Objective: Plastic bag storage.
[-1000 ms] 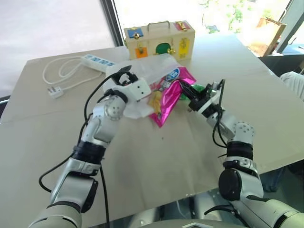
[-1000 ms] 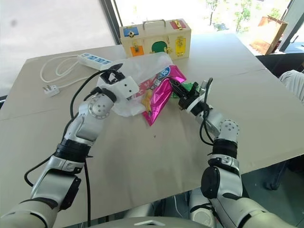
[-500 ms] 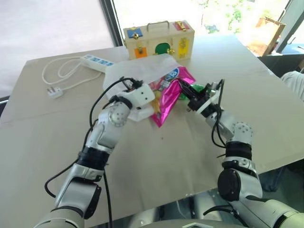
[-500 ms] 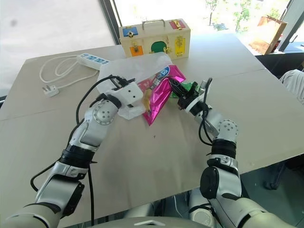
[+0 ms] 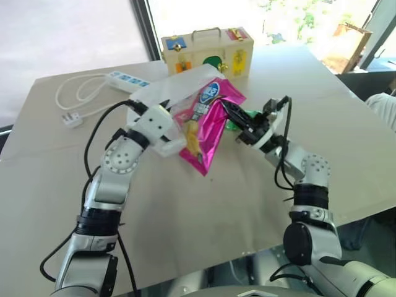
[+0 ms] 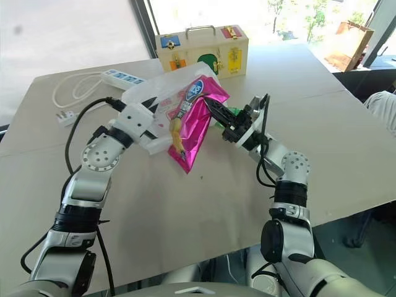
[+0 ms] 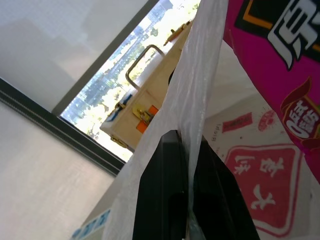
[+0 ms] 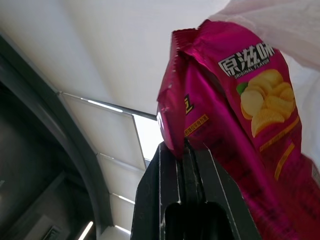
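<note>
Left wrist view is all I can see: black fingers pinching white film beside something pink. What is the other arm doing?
Observer: The right tool is shut on an edge of the pink chips packet.
Operator: Is that packet lying on the table?
Observer: No, it hangs between both tools, its lower tip apparently clear of the table.
Operator: Anything behind the bag?
Observer: Behind the plastic bag that the left tool grips, a white power strip and a wooden box sit farther back.
</note>
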Robot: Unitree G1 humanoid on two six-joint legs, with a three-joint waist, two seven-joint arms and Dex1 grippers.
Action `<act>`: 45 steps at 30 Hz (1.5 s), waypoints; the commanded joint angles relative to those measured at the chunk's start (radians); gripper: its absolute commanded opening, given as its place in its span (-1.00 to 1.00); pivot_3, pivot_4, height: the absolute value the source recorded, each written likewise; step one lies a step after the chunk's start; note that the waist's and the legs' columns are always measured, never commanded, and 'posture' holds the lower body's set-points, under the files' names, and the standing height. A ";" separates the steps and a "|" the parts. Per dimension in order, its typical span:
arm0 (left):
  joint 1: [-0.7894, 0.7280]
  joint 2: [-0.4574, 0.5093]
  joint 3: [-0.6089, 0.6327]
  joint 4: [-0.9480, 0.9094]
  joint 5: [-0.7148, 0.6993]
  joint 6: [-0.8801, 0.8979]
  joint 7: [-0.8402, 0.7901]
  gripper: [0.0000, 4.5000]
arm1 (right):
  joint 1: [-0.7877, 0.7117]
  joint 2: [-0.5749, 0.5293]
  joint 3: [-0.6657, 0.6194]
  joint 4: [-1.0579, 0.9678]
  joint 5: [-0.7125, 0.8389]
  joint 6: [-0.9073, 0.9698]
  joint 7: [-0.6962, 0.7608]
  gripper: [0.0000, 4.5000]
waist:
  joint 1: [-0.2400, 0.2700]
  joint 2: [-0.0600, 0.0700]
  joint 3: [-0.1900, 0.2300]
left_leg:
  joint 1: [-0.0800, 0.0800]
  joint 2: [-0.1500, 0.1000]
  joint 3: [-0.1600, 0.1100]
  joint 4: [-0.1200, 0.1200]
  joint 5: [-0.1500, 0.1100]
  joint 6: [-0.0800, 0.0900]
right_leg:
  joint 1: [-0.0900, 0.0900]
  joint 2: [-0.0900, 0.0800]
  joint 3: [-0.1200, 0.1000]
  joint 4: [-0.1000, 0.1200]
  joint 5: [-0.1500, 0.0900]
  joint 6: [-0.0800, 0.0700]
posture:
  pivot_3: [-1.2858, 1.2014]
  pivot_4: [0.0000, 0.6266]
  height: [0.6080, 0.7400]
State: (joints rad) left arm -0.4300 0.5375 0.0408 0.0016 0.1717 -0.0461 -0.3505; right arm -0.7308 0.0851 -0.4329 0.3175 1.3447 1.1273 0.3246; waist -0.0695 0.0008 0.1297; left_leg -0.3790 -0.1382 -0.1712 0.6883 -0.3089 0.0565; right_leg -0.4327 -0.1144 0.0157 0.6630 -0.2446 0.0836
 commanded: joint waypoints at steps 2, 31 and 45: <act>0.030 -0.011 0.046 -0.036 -0.108 -0.057 -0.041 -0.97 | -0.054 0.020 -0.001 0.006 0.040 -0.032 0.018 -1.00 | 0.001 0.000 0.000 | 0.000 0.000 0.000 0.000 0.000 0.000 | 0.000 0.000 0.000 0.000 0.000 0.000 | 0.03 -0.52 1.00; 0.017 -0.023 0.142 -0.051 -0.486 0.036 -0.245 -0.97 | -0.042 0.115 0.156 0.203 -0.015 -0.285 0.082 -1.00 | -0.027 0.000 0.000 | 0.001 0.000 -0.001 -0.001 0.000 0.000 | 0.000 0.000 0.000 0.000 0.000 0.000 | 0.03 -0.52 1.00; 0.027 -0.031 0.142 -0.059 -0.500 0.078 -0.241 -1.00 | 0.074 -0.030 0.342 0.043 -0.387 -0.211 0.067 0.02 | -0.024 -0.001 -0.001 | 0.001 0.000 -0.001 0.000 0.000 0.000 | 0.001 0.004 0.000 -0.001 0.000 0.000 | 0.03 -0.52 1.00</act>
State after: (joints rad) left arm -0.3927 0.5054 0.1693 -0.0240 -0.3179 0.0369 -0.5929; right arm -0.6498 0.0464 -0.0524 0.4063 0.9375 0.8930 0.3955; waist -0.0930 0.0001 0.1288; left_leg -0.3781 -0.1383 -0.1720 0.6883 -0.3089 0.0565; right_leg -0.4320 -0.1102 0.0154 0.6623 -0.2446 0.0836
